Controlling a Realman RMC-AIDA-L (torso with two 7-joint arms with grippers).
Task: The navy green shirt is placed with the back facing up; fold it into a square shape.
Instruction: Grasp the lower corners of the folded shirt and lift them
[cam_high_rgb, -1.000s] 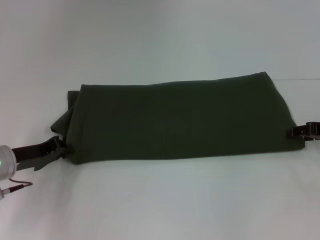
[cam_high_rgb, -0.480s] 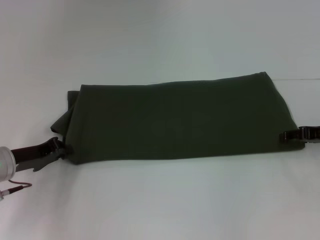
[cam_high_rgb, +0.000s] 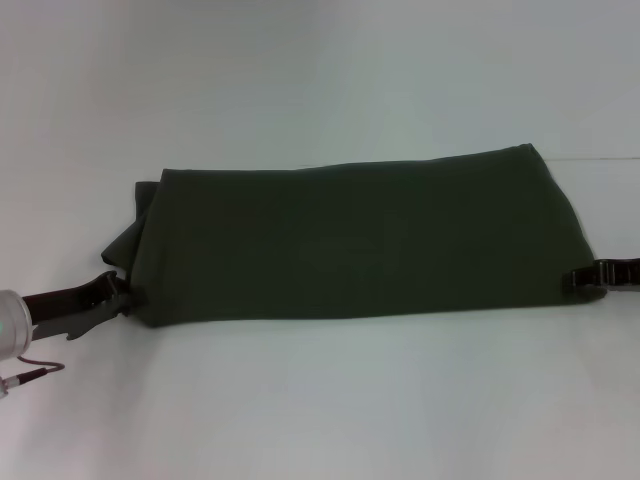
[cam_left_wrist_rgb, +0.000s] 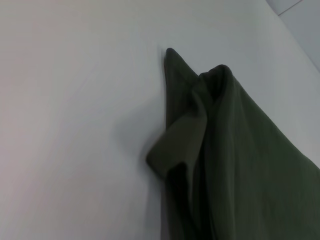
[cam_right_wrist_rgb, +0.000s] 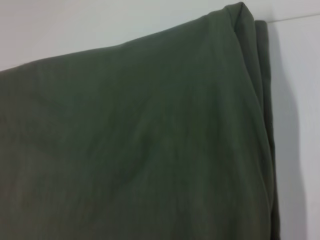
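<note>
Navy green shirt (cam_high_rgb: 360, 240) folded into a long band on the table (cam_high_rgb: 320, 400), left gripper (cam_high_rgb: 118, 297) at its near-left corner, right gripper (cam_high_rgb: 590, 277) at its near-right corner (can't tell either grip).

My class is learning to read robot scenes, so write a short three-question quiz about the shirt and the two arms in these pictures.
1. True or false: the shirt lies spread out flat with both sleeves open.
2. Which corner of the shirt is the left end effector at? A) near left B) far right C) far left
3. Fill in: the right end effector is at the shirt's near ____ corner.

Key: 1. False; it is already folded into a long band on the table. 2. A. 3. right.
</note>
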